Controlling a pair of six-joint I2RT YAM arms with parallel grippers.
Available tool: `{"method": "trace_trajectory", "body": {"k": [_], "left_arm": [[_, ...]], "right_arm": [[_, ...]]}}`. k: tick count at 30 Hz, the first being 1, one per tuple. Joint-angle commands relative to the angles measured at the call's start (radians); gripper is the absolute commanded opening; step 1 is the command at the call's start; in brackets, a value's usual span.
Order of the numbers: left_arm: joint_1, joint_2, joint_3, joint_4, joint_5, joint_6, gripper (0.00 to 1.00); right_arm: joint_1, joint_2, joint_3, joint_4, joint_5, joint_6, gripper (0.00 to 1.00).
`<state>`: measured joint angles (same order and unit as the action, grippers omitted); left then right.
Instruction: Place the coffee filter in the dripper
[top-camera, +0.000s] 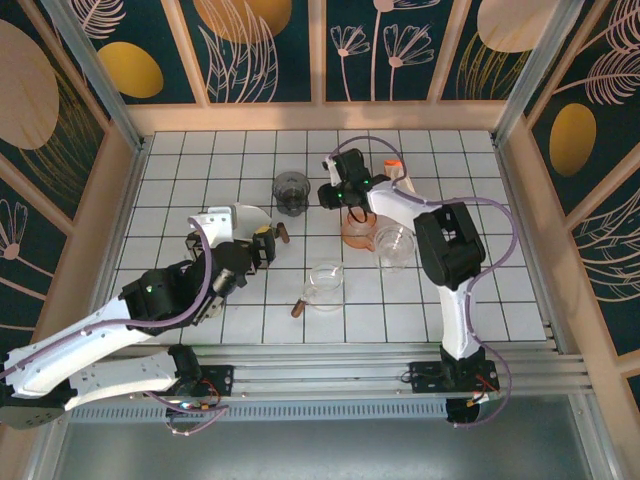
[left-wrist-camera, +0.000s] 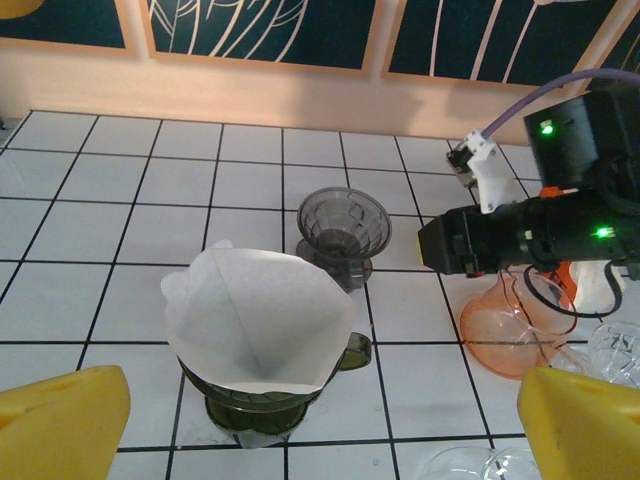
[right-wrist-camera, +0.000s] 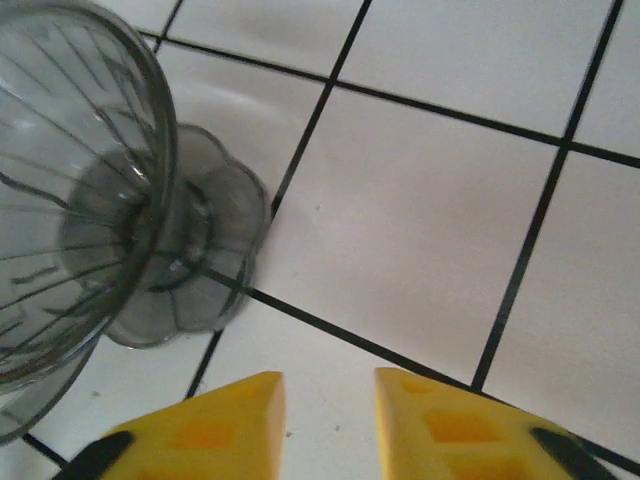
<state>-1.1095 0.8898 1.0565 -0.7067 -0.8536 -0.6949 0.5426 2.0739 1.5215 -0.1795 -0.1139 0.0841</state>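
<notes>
A white paper coffee filter (left-wrist-camera: 255, 320) sits opened as a cone inside a dark green dripper (left-wrist-camera: 250, 405); its rim stands above the dripper's rim. My left gripper (left-wrist-camera: 320, 425) is wide open well above it, its yellow fingers (left-wrist-camera: 60, 425) at either side with nothing between them. From above, the filter (top-camera: 232, 222) lies right in front of the left gripper (top-camera: 262, 243). My right gripper (right-wrist-camera: 328, 405) is open and empty, low over the tiles beside a grey dripper (right-wrist-camera: 90, 200). That grey dripper (top-camera: 291, 190) stands left of the right gripper (top-camera: 328, 192).
An orange dripper (top-camera: 357, 229) and a clear glass cup (top-camera: 394, 246) stand under the right arm. A clear glass vessel (top-camera: 325, 286) sits at front centre. The right arm's black wrist (left-wrist-camera: 520, 235) reaches across behind the orange dripper (left-wrist-camera: 510, 330).
</notes>
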Motion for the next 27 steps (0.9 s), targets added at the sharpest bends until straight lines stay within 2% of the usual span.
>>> {"method": "trace_trajectory", "body": {"k": [1,4,7,16,20,27], "left_arm": [[-0.006,-0.013,-0.009,0.01,-0.02,-0.017,0.99],[-0.004,-0.012,-0.012,0.01,-0.021,-0.017,0.99],[-0.005,-0.009,-0.013,0.01,-0.022,-0.017,0.99],[-0.005,-0.005,-0.015,0.01,-0.022,-0.016,0.99],[-0.005,-0.008,-0.018,0.012,-0.024,-0.016,0.99],[-0.006,-0.006,-0.026,0.019,-0.023,-0.011,0.99]], "right_arm": [[-0.001,-0.064,-0.025,0.069,-0.051,-0.061,0.49],[0.024,-0.065,-0.035,0.085,-0.061,-0.071,0.61],[0.039,-0.052,-0.029,0.093,-0.059,-0.031,0.67],[0.073,-0.024,-0.007,0.086,-0.042,0.097,0.69],[0.083,-0.054,-0.07,0.149,-0.032,0.132,0.67],[0.14,-0.055,-0.078,0.156,0.005,0.243,0.77]]}}
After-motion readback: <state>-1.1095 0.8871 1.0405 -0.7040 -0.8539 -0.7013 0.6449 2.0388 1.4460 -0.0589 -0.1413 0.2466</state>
